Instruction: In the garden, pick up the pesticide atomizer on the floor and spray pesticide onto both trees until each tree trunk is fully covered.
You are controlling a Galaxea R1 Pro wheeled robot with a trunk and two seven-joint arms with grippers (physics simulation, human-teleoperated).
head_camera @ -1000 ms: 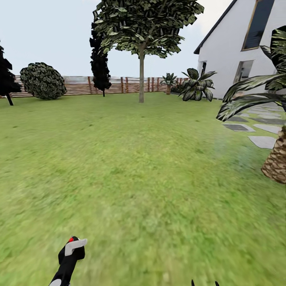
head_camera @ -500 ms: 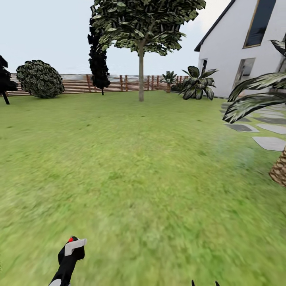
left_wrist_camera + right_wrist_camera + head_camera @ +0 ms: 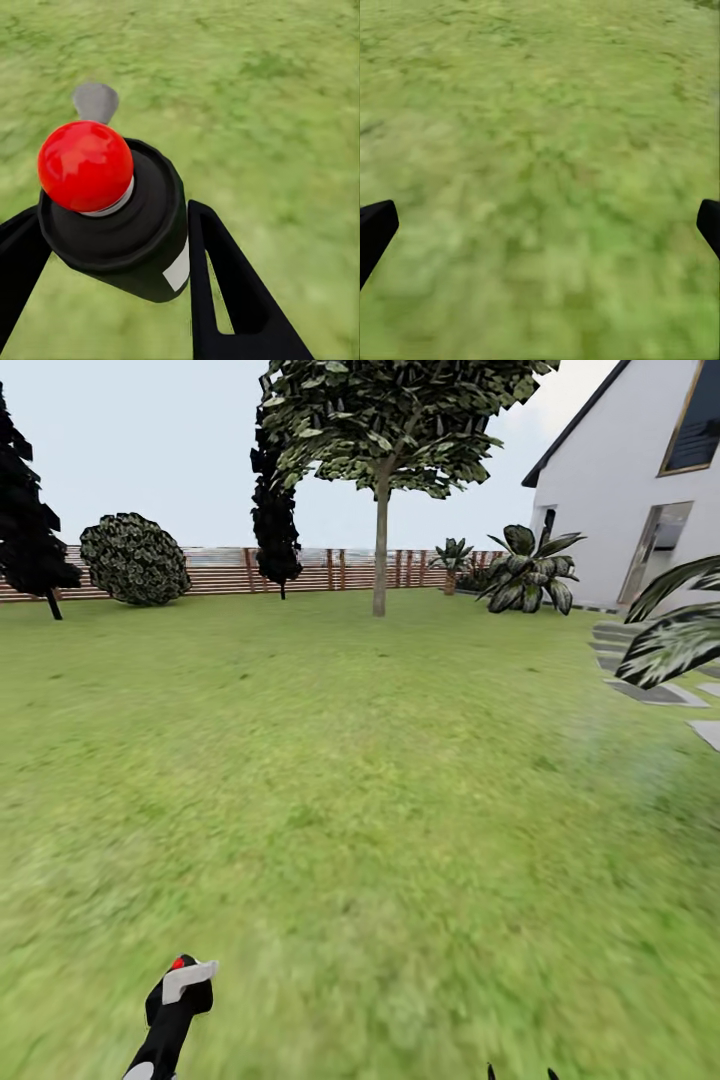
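Note:
The pesticide atomizer (image 3: 112,210) is a black can with a red ball top and a grey nozzle. My left gripper (image 3: 112,251) is shut on it, one black finger on each side. In the head view the atomizer (image 3: 178,1000) stands at the lower left over the lawn of the garden (image 3: 330,780). One tree (image 3: 395,420) stands far ahead near the fence, and its slim tan-grey tree trunk (image 3: 380,560) is bare low down. My right gripper (image 3: 540,225) is open over grass, and its tips (image 3: 520,1073) peek in at the head view's lower edge.
A brown slat fence (image 3: 220,572) closes the far side. In front of it are a round bush (image 3: 135,558) and dark narrow trees (image 3: 275,510) (image 3: 28,530). At right are a white house (image 3: 640,500), broad-leaved plants (image 3: 530,570), palm fronds (image 3: 675,630) and grey stepping stones (image 3: 655,695).
The whole view has swung left: the tree, fence and house shifted right, the palm trunk at the right slid out, and a dark tree came in at left. Both arms kept their pose.

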